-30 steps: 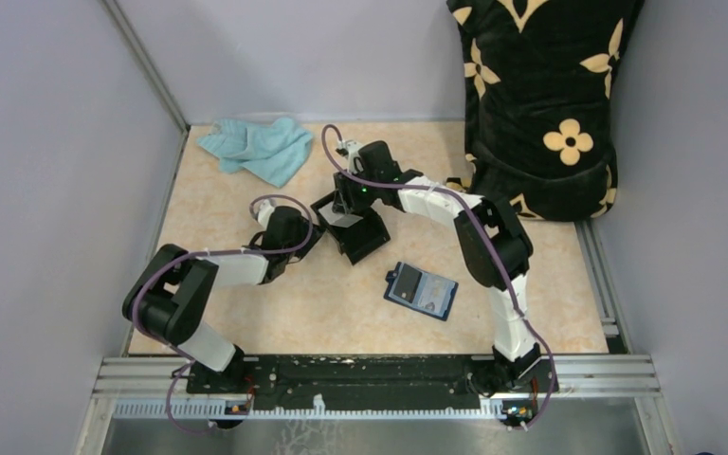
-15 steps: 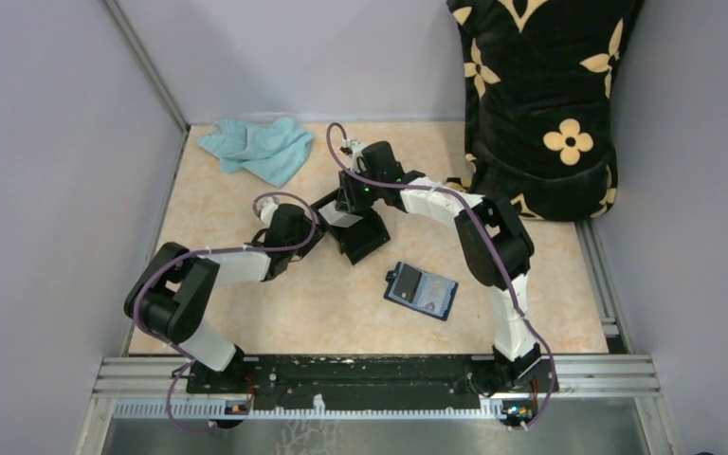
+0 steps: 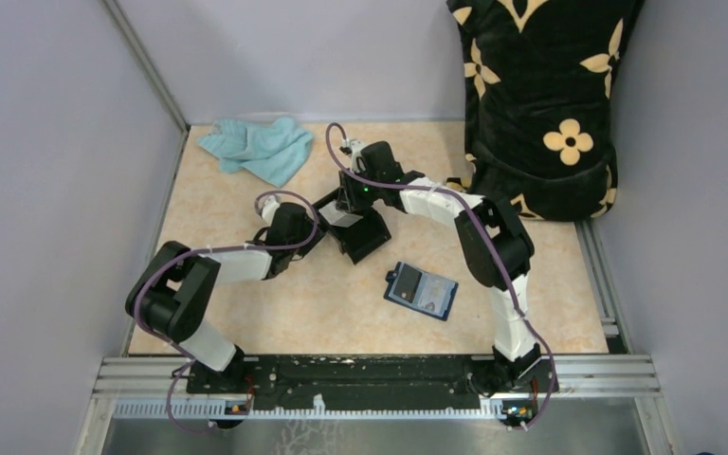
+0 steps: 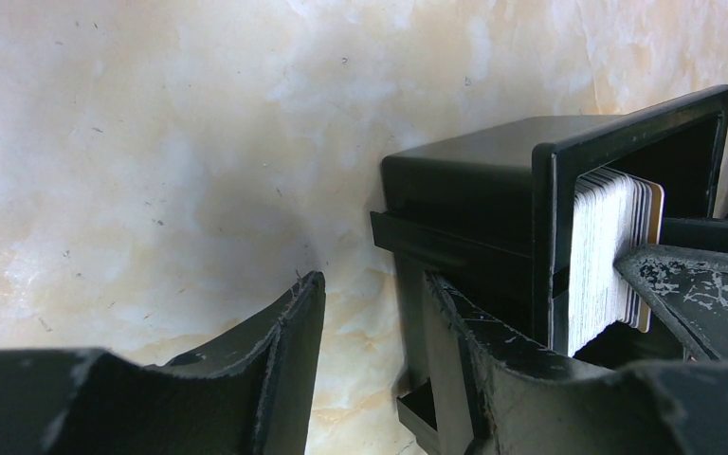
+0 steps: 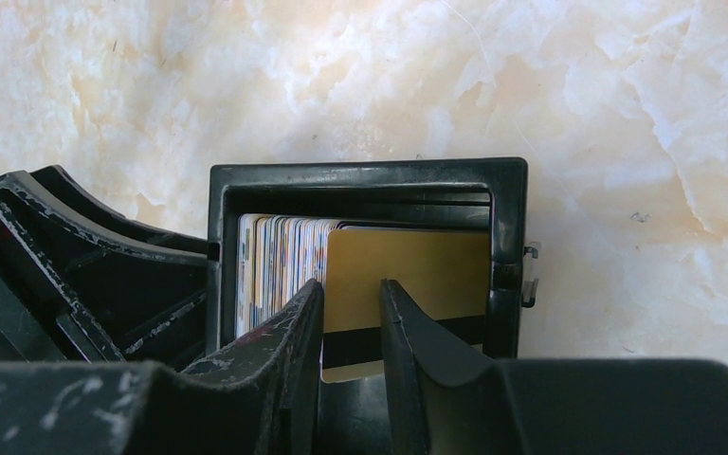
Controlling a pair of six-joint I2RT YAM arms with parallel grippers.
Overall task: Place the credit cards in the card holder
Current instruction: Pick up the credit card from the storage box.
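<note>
While the right gripper [image 5: 351, 289] hangs over the black box [image 5: 370, 173], its jaws stand only a narrow gap apart, with the tips down inside the box in front of the orange-yellow card [image 5: 427, 261]. The card's face, with a dark stripe across it, shows through the gap. Cannot tell whether the fingers actually pinch it. That card leans at the right end of the credit cards [image 5: 280, 251], which are pale ones packed upright on edge and fill the left part of the box.

Low on the table [image 3: 322, 303] at the box's left side sits the left gripper [image 4: 374, 280]. Its jaws are part-way apart with bare table showing between them and nothing clamped. One of its fingers lies against the box's outer wall. In the left wrist view the card stack pokes out of the box opening and a finger of the right gripper touches the stack's end.

The card holder [image 3: 421, 290] lies flat on the table, to the right of the box and nearer the arm bases, well apart from both grippers, with a pale panel on its upper face.

A teal cloth [image 3: 256, 147] lies crumpled at the far left corner. A black floral cushion [image 3: 540, 95] stands at the far right.
</note>
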